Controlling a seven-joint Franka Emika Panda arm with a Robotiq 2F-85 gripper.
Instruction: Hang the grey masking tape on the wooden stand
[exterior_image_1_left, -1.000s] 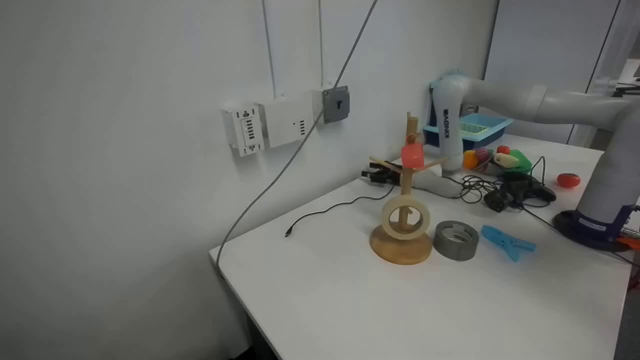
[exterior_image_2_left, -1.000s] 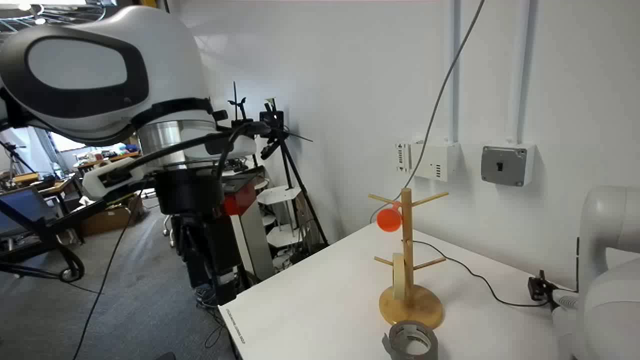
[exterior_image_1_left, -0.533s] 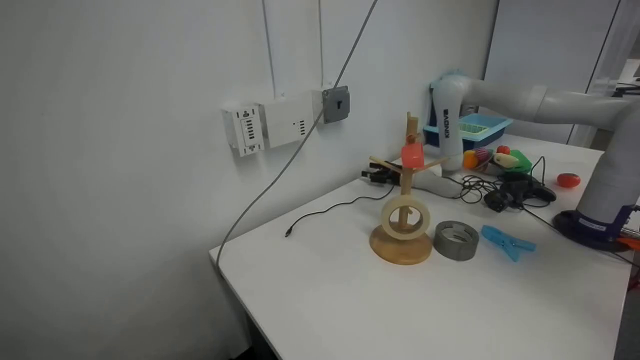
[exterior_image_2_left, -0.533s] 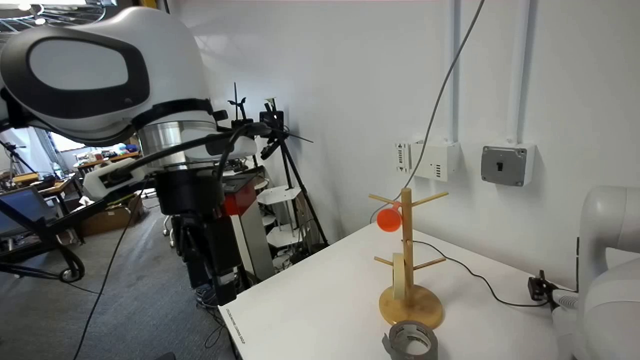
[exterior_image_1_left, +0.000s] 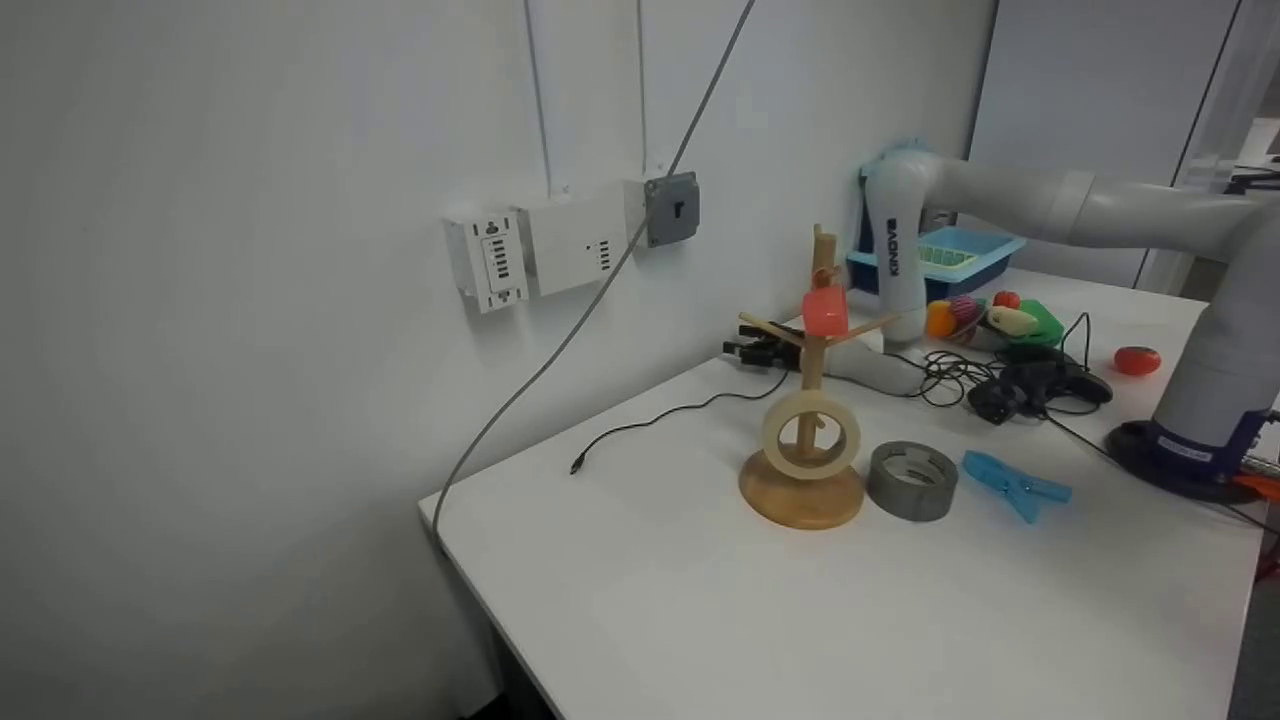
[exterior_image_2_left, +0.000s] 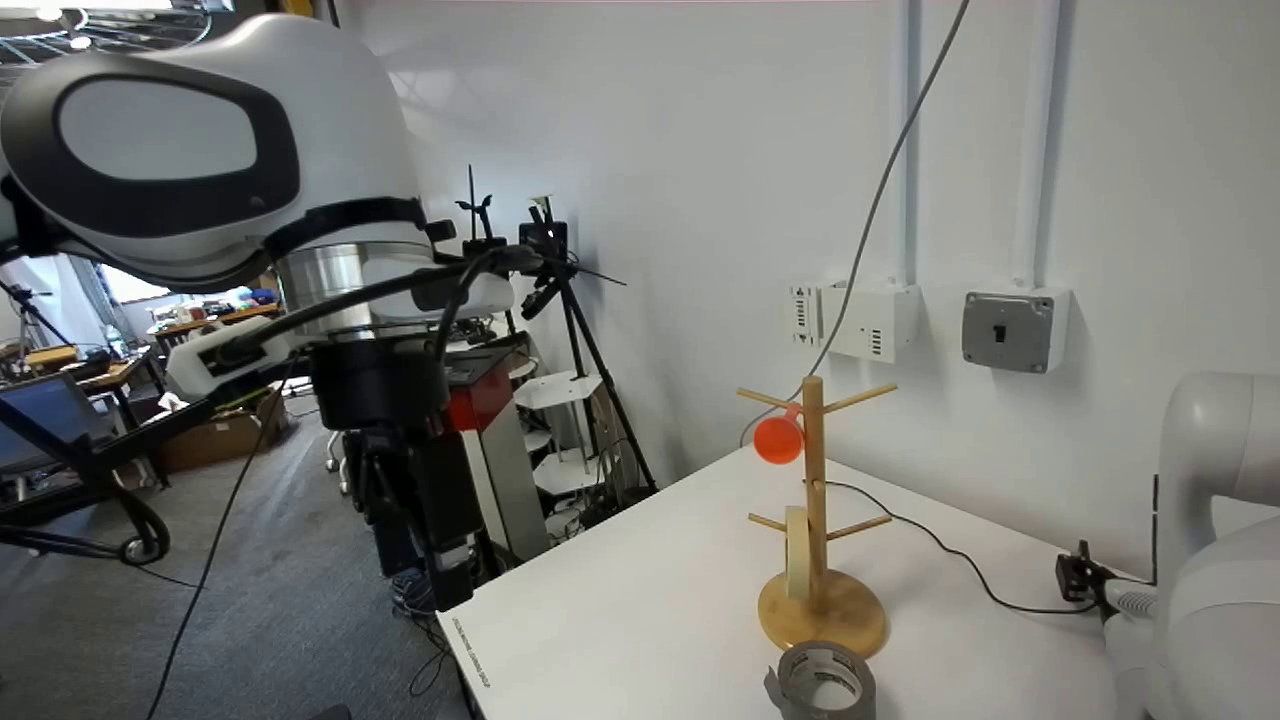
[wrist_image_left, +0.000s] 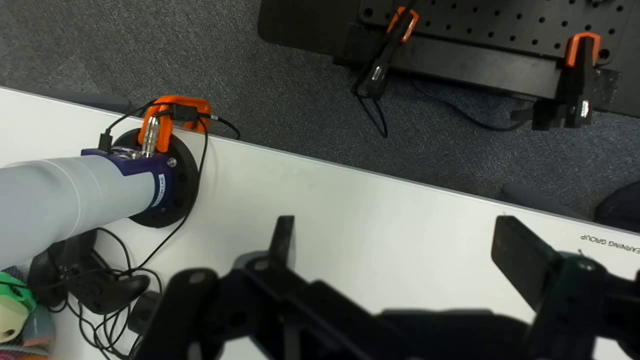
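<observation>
The grey masking tape (exterior_image_1_left: 912, 497) lies flat on the white table, close beside the round base of the wooden stand (exterior_image_1_left: 803, 507). An exterior view from the opposite end shows the grey masking tape (exterior_image_2_left: 795, 690) cut by the bottom edge, in front of the wooden stand (exterior_image_2_left: 815, 460). On the stand hang a beige tape ring (exterior_image_1_left: 775, 437), low down, and a red cup (exterior_image_1_left: 825, 312), higher up. My gripper (wrist_image_left: 395, 220) is open in the wrist view, its fingers wide apart with only bare table behind them. It hangs well away from tape and stand, near a table corner.
A second arm (exterior_image_1_left: 900, 250) is mounted on the table behind the stand. Near the grey tape lies a blue clothes peg (exterior_image_1_left: 1010, 485). Black cables (exterior_image_1_left: 945, 375), toy food and a blue basket (exterior_image_1_left: 965, 255) occupy the far end. The table edge (wrist_image_left: 370, 175) crosses the wrist view.
</observation>
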